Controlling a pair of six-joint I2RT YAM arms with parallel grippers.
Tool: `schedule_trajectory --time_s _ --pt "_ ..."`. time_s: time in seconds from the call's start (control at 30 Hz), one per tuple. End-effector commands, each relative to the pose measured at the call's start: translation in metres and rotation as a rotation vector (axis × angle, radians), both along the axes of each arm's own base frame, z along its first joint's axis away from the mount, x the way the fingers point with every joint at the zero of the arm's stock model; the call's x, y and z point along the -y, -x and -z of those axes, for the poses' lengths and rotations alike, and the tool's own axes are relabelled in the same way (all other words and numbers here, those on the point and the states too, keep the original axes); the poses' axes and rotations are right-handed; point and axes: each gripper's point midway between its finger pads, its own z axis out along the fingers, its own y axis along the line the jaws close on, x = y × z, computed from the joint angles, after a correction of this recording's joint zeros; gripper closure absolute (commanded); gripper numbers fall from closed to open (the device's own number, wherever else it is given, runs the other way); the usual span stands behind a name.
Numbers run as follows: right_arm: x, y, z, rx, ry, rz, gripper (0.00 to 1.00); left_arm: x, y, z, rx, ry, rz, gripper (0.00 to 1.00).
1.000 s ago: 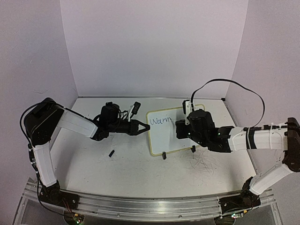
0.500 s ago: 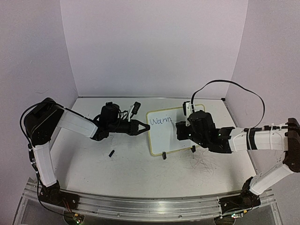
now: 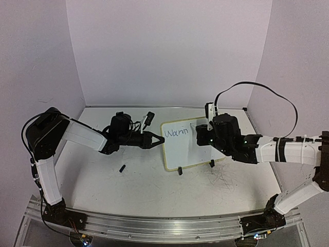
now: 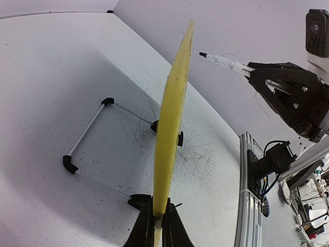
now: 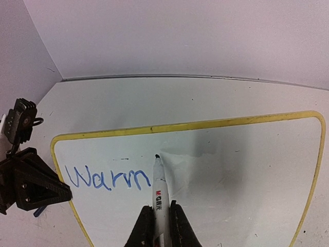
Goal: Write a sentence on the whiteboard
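Note:
The whiteboard [image 3: 180,149], white with a yellow frame, stands tilted on its stand at mid-table. The sentence on it reads "Warm" [image 5: 108,178] in blue, near the top left corner. My left gripper [image 3: 160,139] is shut on the board's left edge. In the left wrist view the board's yellow edge [image 4: 172,113] runs up from the gripper [image 4: 158,226]. My right gripper [image 5: 159,208] is shut on a white marker [image 5: 159,195]. Its tip sits just right of the last letter. In the left wrist view the marker [image 4: 223,63] looks slightly off the board face.
A small black cap [image 3: 123,168] lies on the table left of the board. Two black clips [image 3: 180,171] hold the board's near edge. The wire stand [image 4: 87,136] lies behind the board. Old scribbles [image 3: 221,177] mark the tabletop. Walls close the back and sides.
My right wrist has risen, with the marker in it. The left arm and the board have not moved.

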Motion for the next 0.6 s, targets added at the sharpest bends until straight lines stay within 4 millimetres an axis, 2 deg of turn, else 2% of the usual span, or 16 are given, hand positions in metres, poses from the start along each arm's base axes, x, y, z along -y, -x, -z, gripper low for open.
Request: schedule_trajectory --time_s 0.0,0.57 --pt "-0.0090 -0.0100 -0.0156 0.036 -0.023 -0.001 1.00 0.0053 0.0079 -0.0177 0.008 0.016 0.031 1.00" --pt "-0.0103 -0.0141 -0.0077 0.035 -0.005 0.007 1.00 0.0049 0.0084 -0.0174 0.009 0.014 0.032 1.00"
